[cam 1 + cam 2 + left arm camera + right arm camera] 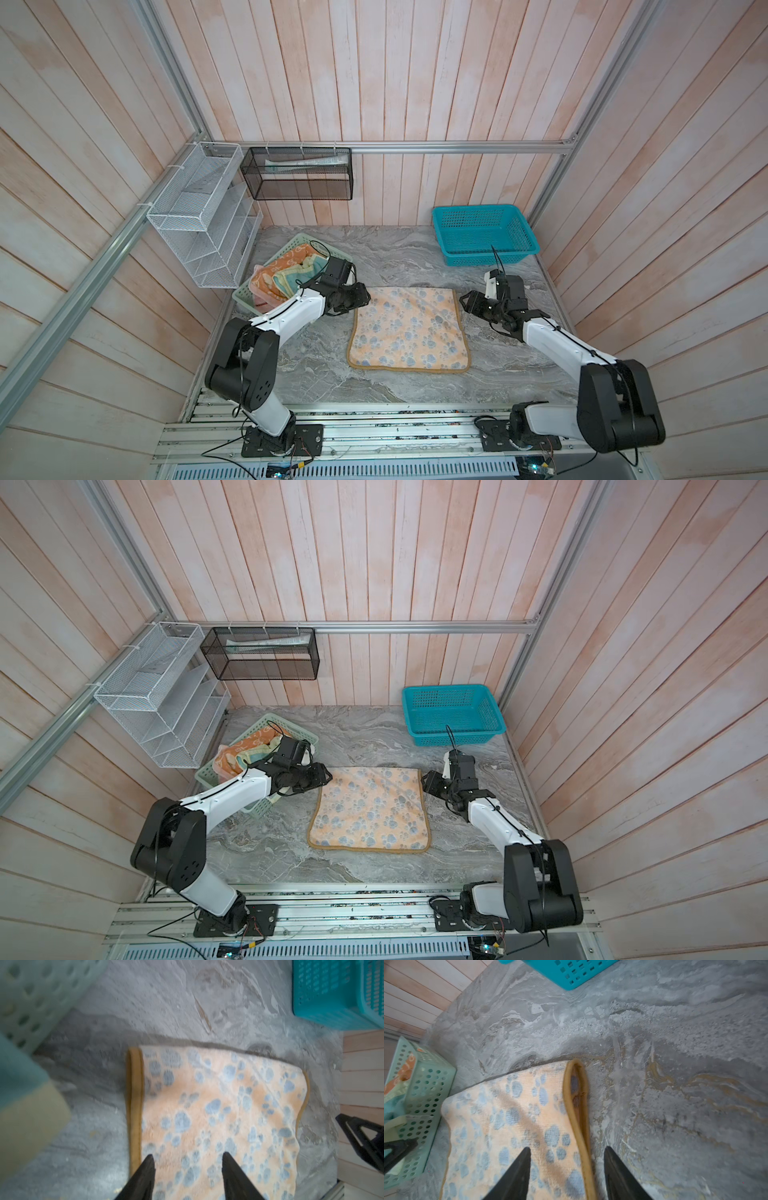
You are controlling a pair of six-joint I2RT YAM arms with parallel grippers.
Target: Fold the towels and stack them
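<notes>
The paw-print towel [409, 328] lay flat on the worktop [415, 257] between the two hands. Going by the doubled brown edging, it looked folded once, with the fold on the far side. The left hand [188, 1157] hung over one far corner, jaws roughly half apart, gripping nothing. The right hand [566, 1151] straddled the brown edge at the opposite corner, likewise parted and empty. Behind the left hand, the other towels [282, 274] sat bundled in the mint-green basket [243, 297], unfolded as far as I could tell. Beyond the right hand stood the teal basket [473, 208], with nothing in it. My call: one fold made on the first towel, probably another due, the rest untouched, and no stack begun.
</notes>
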